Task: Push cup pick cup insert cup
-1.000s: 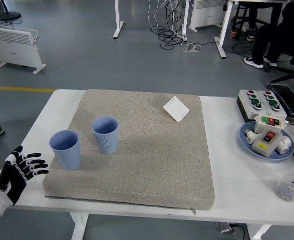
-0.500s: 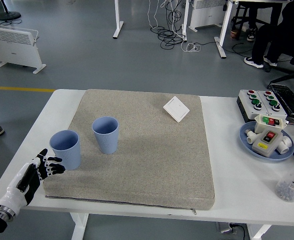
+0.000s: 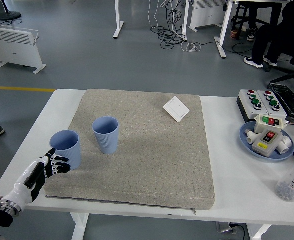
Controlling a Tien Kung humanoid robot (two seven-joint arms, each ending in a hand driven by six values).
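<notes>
Two blue cups stand upright on the grey mat [image 3: 147,150], apart from each other: left cup [image 3: 65,148] near the mat's left edge, right cup [image 3: 105,134] just right and slightly farther.

Head view: left hand [image 3: 42,169] has moved in from the table's left edge over the last second and now sits right at the left cup's base, fingers [image 3: 56,162] loosely spread, holding nothing; contact or a small gap, cannot tell. Cups have not shifted. Judgement: push step is about to start, pick and insert not begun. Right hand not visible.

Cups look like ribbed matte plastic, tapered, open-topped, light and likely to slide or tip. Mat is coarse, fabric-like, square, so some drag. White flat square switch plate [image 3: 176,108] lies far right on the mat. Table [image 3: 237,165] smooth white.
</notes>
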